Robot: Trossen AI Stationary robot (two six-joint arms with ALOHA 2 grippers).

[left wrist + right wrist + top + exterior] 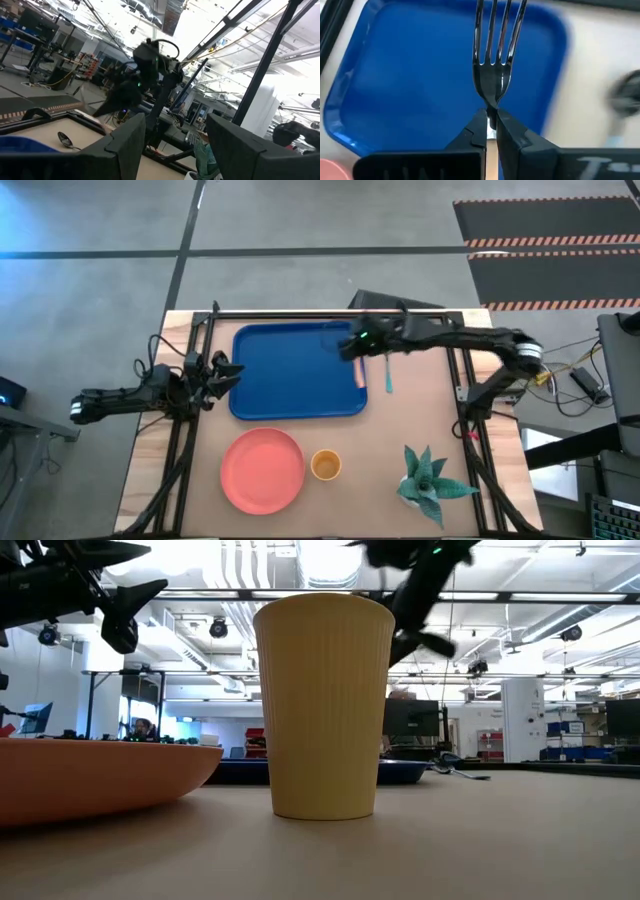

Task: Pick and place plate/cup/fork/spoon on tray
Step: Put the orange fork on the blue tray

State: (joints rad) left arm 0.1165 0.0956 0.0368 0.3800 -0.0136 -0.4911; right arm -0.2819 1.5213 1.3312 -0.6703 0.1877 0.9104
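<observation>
The blue tray (pixel 300 370) lies at the table's middle. My right gripper (pixel 348 348) hovers over the tray's far right part, shut on the fork (pixel 495 65). The fork's orange handle (pixel 361 372) trails toward the near side. The teal-handled spoon (pixel 388 375) lies on the table right of the tray. The pink plate (pixel 262 470) and the yellow cup (pixel 326 465) stand on the table near the front edge. My left gripper (pixel 225 372) waits open at the tray's left edge, empty. My right gripper pinches the fork's narrow neck (pixel 491 104), just behind the tines, between its two fingertips (pixel 479 125). The fingers come from above and lie along the fork, whose tines (pixel 499 30) stick out past them. The fork is lifted clear above the tray (pixel 420 85).
A potted plant (pixel 428 480) stands at the near right of the table. In the low view the cup (pixel 323 705) fills the middle, with the plate (pixel 90 775) to its left and the spoon (pixel 460 773) behind it. Dark frame rails (pixel 180 440) run along both table sides.
</observation>
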